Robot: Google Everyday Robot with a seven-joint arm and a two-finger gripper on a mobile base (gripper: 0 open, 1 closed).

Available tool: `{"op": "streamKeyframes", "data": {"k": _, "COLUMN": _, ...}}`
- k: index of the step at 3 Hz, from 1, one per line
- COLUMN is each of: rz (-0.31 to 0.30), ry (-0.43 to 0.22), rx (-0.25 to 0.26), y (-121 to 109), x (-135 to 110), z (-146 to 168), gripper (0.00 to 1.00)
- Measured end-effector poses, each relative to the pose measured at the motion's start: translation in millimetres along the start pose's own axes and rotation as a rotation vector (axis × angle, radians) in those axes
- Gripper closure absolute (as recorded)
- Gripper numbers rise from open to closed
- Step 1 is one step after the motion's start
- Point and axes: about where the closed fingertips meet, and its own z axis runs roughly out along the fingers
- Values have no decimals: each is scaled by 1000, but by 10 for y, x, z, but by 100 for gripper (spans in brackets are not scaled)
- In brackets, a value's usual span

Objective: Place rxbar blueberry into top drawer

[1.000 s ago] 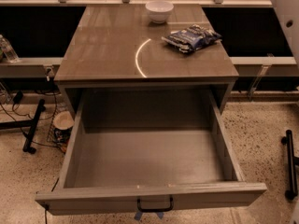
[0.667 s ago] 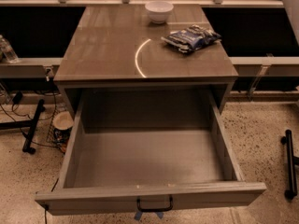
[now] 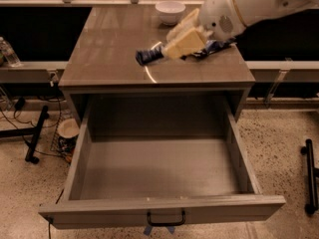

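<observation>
One cabinet fills the middle of the camera view, its brown-grey top glossy enough to carry a curved streak of reflected light. Its top drawer is pulled fully out toward the camera, showing a plain grey inside and a small black handle on the front panel. The floor is pale speckled stone. A black stand leg and loose cables lie to the left, and a bottle stands on a ledge there.

A white bowl sits at the back of the top. The white arm reaches in from the upper right. Its gripper hovers over the cabinet top, behind the drawer opening, with its cream fingers pinching the rxbar blueberry. The bar's dark blue end juts out to the left.

The arm and claw cover most of a crinkled bag, leaving only a blue-and-white edge. The arm's upper part is cut off at the frame edge. Whether the bar touches the top or is held above it cannot be told.
</observation>
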Motion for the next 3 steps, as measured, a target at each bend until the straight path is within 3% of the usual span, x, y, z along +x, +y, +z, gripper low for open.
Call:
{"op": "streamKeyframes", "data": {"k": 1, "rz": -47, "ry": 92, "rx": -64, "y": 441, "x": 626, "z": 279, "gripper": 100}}
{"op": "streamKeyframes", "data": {"k": 2, "rz": -43, "ry": 94, "rx": -71, "y": 455, "x": 612, "z": 330, "gripper": 100}}
{"op": "streamKeyframes", "data": {"k": 3, "rz": -43, "ry": 115, "rx": -78, "y": 545, "x": 755, "z": 498, "gripper": 100}}
